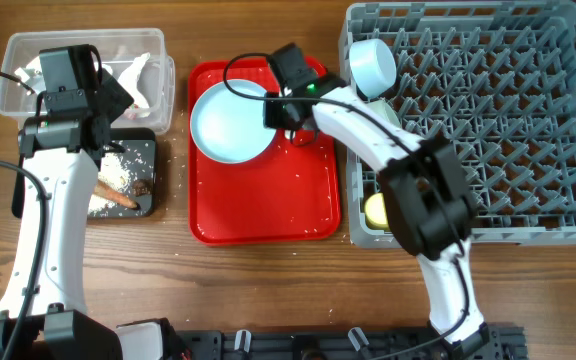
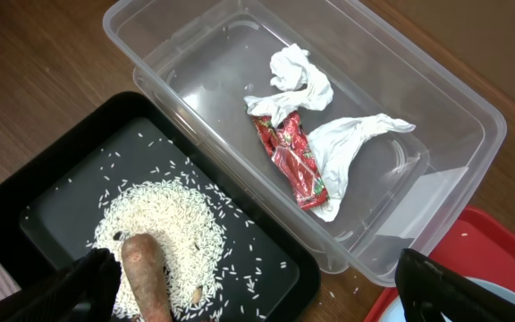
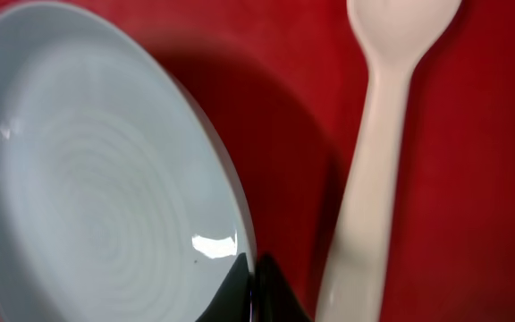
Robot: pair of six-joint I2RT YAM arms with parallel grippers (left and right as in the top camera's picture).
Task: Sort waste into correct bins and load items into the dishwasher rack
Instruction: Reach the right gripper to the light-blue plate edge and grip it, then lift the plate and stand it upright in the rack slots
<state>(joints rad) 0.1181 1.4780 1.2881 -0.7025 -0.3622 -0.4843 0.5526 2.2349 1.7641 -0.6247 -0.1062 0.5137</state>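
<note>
Closest, the right gripper [image 3: 250,291] is pinched shut on the plate [image 3: 105,197] rim, likely the only hold a flat plate offers; the spoon [image 3: 374,179] lies just beside its fingers [image 3: 280,300]. The left gripper [image 2: 266,286] gapes empty over the black tray [image 2: 52,215].

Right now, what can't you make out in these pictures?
Right wrist view: whether the shut right pincer pinches the plate rim; the bottom edge cuts it off.
Right wrist view: spoon blurred, handle end cut by bottom edge.
Overhead: yellow cup half hidden by the right arm.
Left wrist view: brown stick cut by bottom edge.
</note>
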